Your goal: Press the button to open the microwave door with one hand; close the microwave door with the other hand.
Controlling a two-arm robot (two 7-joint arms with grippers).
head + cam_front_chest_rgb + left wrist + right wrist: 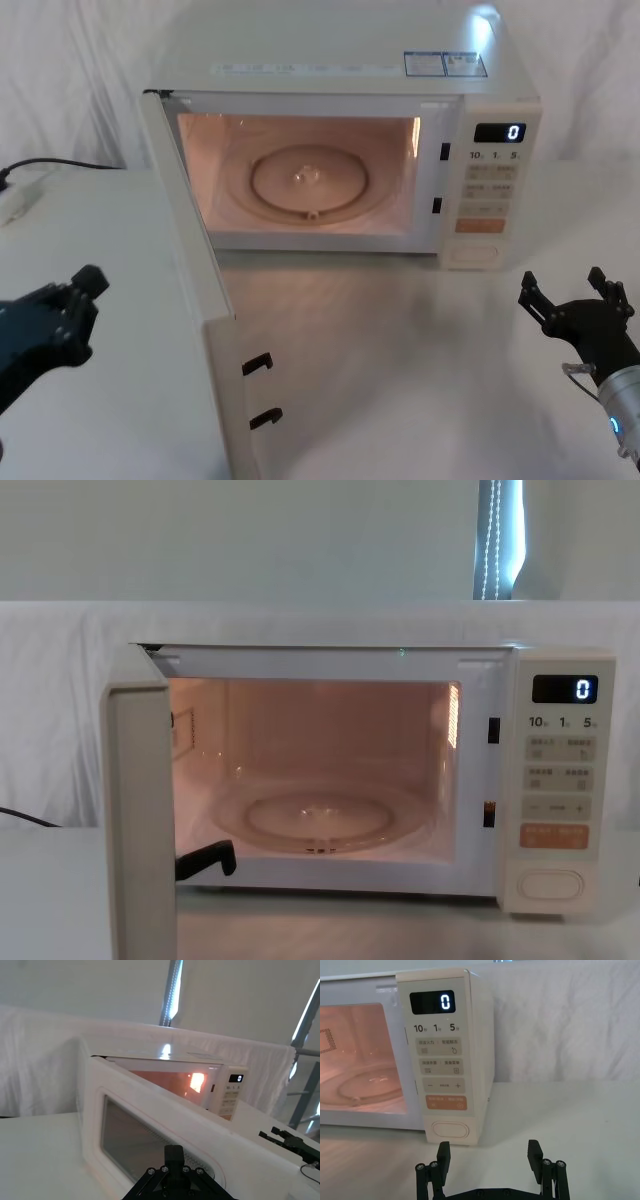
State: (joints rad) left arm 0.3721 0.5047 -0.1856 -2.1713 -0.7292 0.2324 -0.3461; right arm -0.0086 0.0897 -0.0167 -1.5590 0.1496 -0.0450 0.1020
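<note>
Presently the microwave door stood swung wide on its left hinge, a smooth cream-white panel with a raised rounded frame; in the left wrist view its dark glass window showed as a rounded rectangle. Two black latch hooks jutted from the door's free edge. Inside the lit cavity lay a round glass turntable, glossy, with a ribbed rim.

To the right of the door opening ran the narrow control panel, display reading 0. At its foot sat the button, a wide, unmarked, pill-shaped key, just below the orange key.

Right gripper hovered over the tabletop, in front of the button and apart from it; fingers spread wide, holding nothing.

Left gripper hung on the outer side of the open door, near its window face, not touching as far as could be seen. Its fingers: shut. Nothing seen in them.
</note>
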